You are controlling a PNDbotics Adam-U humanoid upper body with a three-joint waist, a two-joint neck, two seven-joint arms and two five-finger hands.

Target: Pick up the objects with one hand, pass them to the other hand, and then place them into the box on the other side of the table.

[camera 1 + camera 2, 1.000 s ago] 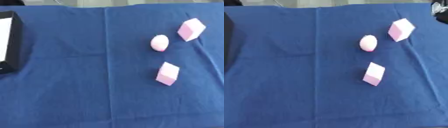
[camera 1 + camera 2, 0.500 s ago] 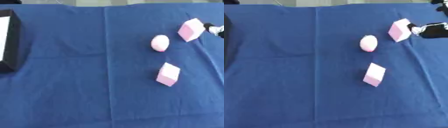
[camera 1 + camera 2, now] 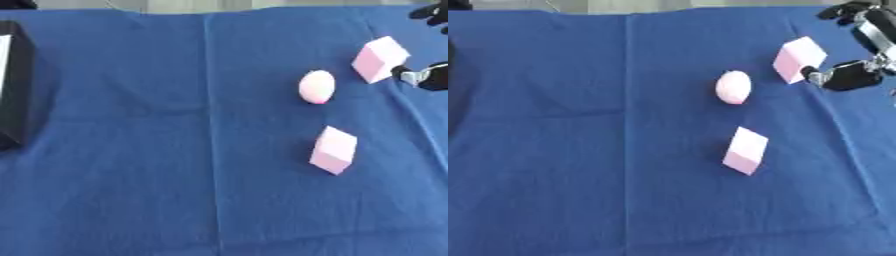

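Three pink foam pieces lie on the blue cloth: a tilted block (image 3: 798,59) at the upper right, an egg shape (image 3: 733,87) left of it, and a second block (image 3: 746,150) nearer the middle. My right hand (image 3: 852,76) comes in from the right edge, open. Its thumb tip is right at the upper block's lower right side, and one finger (image 3: 840,10) is spread above and behind the block. Nothing is held. The black box (image 3: 19,90) stands at the far left edge, partly cut off. My left hand shows in no view.
The blue cloth (image 3: 175,175) covers the whole table, with a fold line running front to back left of the middle. A wide stretch of bare cloth lies between the pink pieces and the box.
My right hand, at the right edge a second ago, has come lower and now reaches up to the upper pink block. The pink pieces have not moved.
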